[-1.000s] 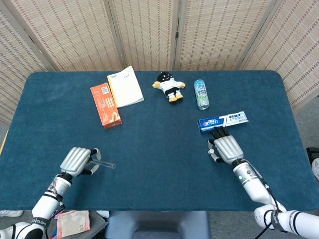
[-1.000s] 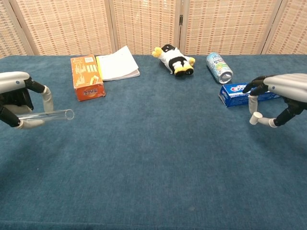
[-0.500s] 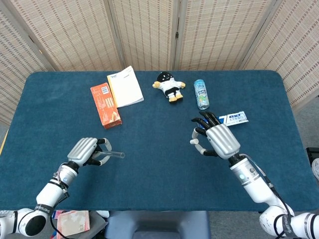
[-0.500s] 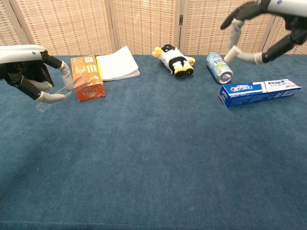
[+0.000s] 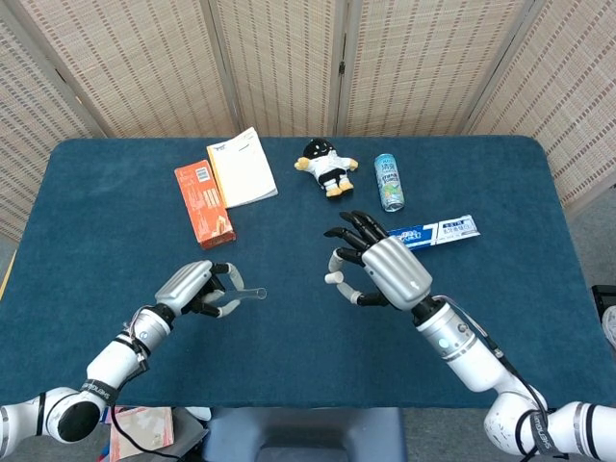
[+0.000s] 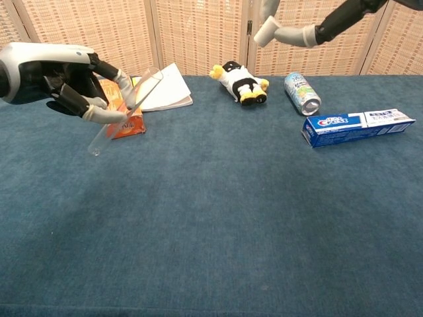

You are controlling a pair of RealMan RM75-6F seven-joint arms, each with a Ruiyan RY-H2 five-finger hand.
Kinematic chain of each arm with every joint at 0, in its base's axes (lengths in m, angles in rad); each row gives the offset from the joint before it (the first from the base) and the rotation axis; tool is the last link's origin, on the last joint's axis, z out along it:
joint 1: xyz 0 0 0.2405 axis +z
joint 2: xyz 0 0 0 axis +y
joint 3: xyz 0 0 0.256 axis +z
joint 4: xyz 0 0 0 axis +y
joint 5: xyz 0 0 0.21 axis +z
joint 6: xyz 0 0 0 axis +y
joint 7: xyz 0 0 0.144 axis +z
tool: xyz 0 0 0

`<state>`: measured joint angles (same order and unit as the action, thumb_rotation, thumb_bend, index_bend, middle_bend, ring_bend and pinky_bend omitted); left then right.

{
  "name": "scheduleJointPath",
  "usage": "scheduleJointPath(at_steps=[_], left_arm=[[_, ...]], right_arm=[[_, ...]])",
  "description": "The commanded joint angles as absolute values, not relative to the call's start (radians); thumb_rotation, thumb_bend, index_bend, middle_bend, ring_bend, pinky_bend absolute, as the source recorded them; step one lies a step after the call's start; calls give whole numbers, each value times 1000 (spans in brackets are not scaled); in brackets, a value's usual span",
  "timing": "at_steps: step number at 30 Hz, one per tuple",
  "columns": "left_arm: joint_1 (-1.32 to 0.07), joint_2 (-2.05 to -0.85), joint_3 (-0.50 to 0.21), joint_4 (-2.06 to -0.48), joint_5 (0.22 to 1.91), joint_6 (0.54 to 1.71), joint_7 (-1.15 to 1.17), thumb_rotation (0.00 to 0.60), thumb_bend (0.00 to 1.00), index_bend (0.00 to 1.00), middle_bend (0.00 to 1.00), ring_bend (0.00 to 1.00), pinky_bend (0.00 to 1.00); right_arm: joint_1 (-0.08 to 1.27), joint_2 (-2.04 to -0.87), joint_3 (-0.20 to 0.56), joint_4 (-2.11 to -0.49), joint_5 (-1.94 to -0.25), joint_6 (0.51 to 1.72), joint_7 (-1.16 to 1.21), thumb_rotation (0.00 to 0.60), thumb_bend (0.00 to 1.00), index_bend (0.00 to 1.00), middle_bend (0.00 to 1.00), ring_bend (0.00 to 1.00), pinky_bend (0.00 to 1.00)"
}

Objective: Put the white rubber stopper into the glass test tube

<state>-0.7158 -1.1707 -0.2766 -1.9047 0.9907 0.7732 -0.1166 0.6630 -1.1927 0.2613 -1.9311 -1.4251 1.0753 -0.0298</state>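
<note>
here left robot hand grips clear glass test tube, tilted; right robot hand pinches small white rubber stopper.

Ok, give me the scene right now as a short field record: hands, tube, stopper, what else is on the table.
left hand: holds the tube, raised off the table
tube: tilted, open end up and toward the right hand
right hand: raised, pinches the stopper
stopper: clear of the tube, not inserted
table: blue cloth
other items: orange box, booklet, plush toy, can, toothpaste box, all toward the far half
</note>
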Motion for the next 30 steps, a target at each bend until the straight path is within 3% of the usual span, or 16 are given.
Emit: scheduleJointPath(at_steps=[1, 30], left_arm=[[-731, -1176, -284, -1917, 964, 765, -128, 600, 367, 581, 1000, 1000, 1000], [-851, -1254, -272, -1948, 760, 819, -36, 600, 369, 580, 1000, 1000, 1000]], right_arm=[[670, -1203, 260, -1937, -1427, 1073, -34, 600, 477, 620, 200, 0, 0], [751, -1295, 265, -1920, -1375, 1037, -72, 600, 477, 620, 203, 0, 0]])
